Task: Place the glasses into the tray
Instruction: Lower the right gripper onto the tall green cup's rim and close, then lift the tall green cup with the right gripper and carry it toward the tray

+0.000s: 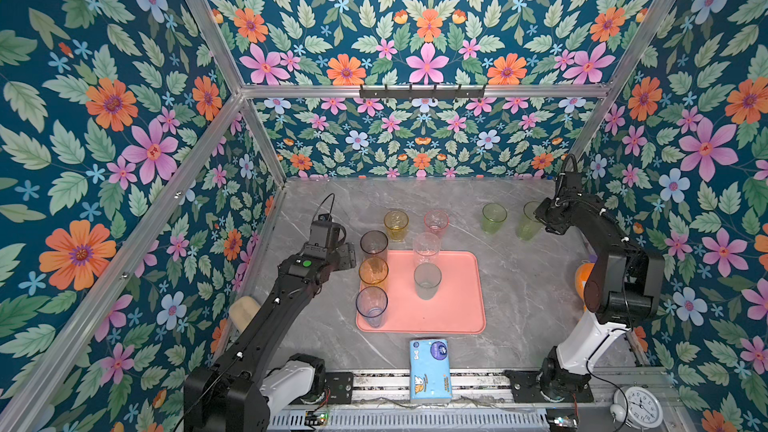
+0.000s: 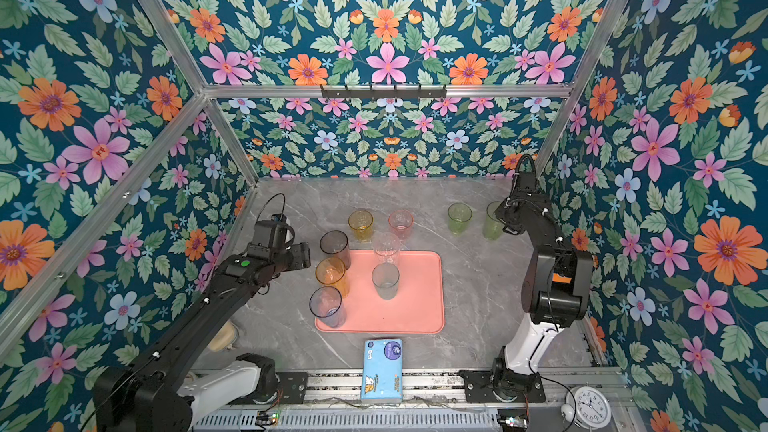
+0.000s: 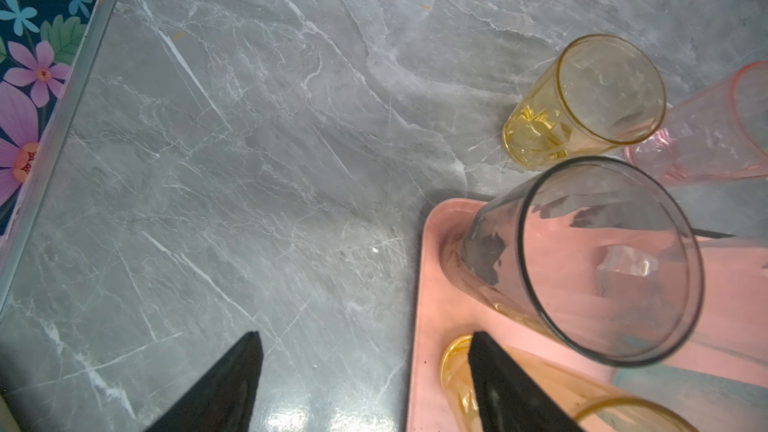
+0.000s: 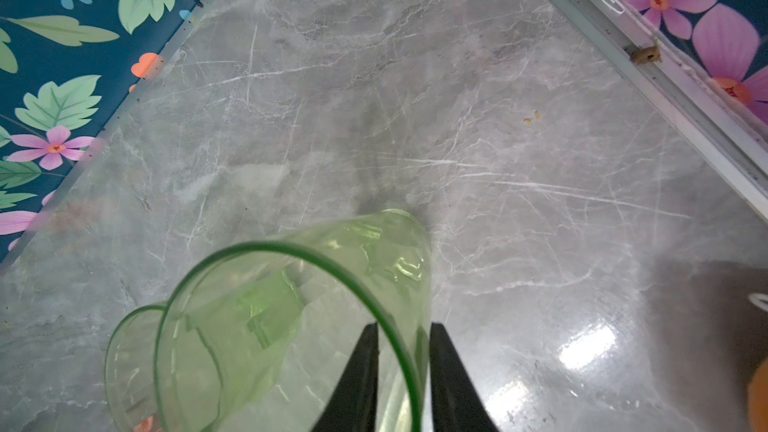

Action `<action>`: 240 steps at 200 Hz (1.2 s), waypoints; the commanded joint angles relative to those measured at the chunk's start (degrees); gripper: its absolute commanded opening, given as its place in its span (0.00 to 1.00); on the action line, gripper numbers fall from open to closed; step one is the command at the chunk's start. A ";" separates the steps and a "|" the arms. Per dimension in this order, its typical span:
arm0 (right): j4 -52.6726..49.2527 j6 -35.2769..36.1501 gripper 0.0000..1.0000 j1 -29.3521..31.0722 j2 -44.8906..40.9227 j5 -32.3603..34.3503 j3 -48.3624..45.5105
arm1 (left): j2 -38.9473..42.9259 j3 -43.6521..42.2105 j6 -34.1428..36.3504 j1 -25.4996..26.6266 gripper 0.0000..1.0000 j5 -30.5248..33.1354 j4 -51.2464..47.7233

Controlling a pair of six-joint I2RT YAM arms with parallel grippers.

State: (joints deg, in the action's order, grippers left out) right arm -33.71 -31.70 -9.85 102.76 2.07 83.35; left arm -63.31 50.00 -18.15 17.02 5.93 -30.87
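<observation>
I see my right gripper (image 4: 404, 326) pinched narrow on the wall of the tall green tumbler (image 1: 527, 226) at the far right of the table (image 1: 519, 292), well apart from the tray (image 1: 455, 305) — left gripper (image 3: 365, 334) gapes wide, empty, beside the tray's left edge.

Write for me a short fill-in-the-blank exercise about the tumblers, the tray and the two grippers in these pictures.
1. The right gripper has one finger ___ the tall green transparent tumbler and one outside it.
2. The left gripper holds nothing; its jaws stand wide ___.
3. The short yellow transparent tumbler stands not in the flat salmon-pink rectangular tray but on the grey marble ___.
Missing words: inside; open; table.
</observation>
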 commanded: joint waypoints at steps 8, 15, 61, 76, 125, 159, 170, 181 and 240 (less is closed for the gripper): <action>0.66 -0.40 0.21 0.05 -0.58 0.48 -0.12 | 0.18 -0.08 -0.24 0.02 0.81 -0.22 0.29; 0.61 -0.22 0.20 0.03 -0.55 0.57 -0.12 | 0.17 -0.08 -0.22 0.07 0.81 -0.22 0.29; 0.32 0.67 0.16 0.01 -0.46 0.39 0.32 | 0.27 -0.08 -0.22 0.03 0.81 -0.05 0.20; 0.10 0.84 0.14 0.07 -0.44 0.69 0.50 | 0.25 -0.08 -0.19 0.09 0.81 -0.14 0.20; -1.05 1.26 0.08 0.06 -0.36 0.18 1.26 | 0.32 -0.08 -0.18 0.04 0.81 -0.14 0.20; -1.70 1.77 0.05 0.07 -1.68 0.82 1.27 | 0.26 -0.08 -0.06 0.04 0.81 -0.30 0.20; -2.13 1.85 0.04 0.00 -2.25 1.09 1.29 | 0.31 -0.03 0.00 0.06 0.81 -0.26 0.20; -2.32 1.84 0.04 0.05 -2.95 1.34 1.10 | 0.41 -0.08 0.00 0.09 0.81 -0.22 0.20; -5.85 3.44 0.00 0.05 -6.37 1.28 2.23 | 0.41 -0.05 -0.01 0.06 0.81 -0.35 0.20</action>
State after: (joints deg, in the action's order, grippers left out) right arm -37.63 -29.30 -9.85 97.78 3.16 84.62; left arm -63.11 50.00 -18.13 17.04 5.91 -30.87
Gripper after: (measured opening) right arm 0.082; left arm 0.809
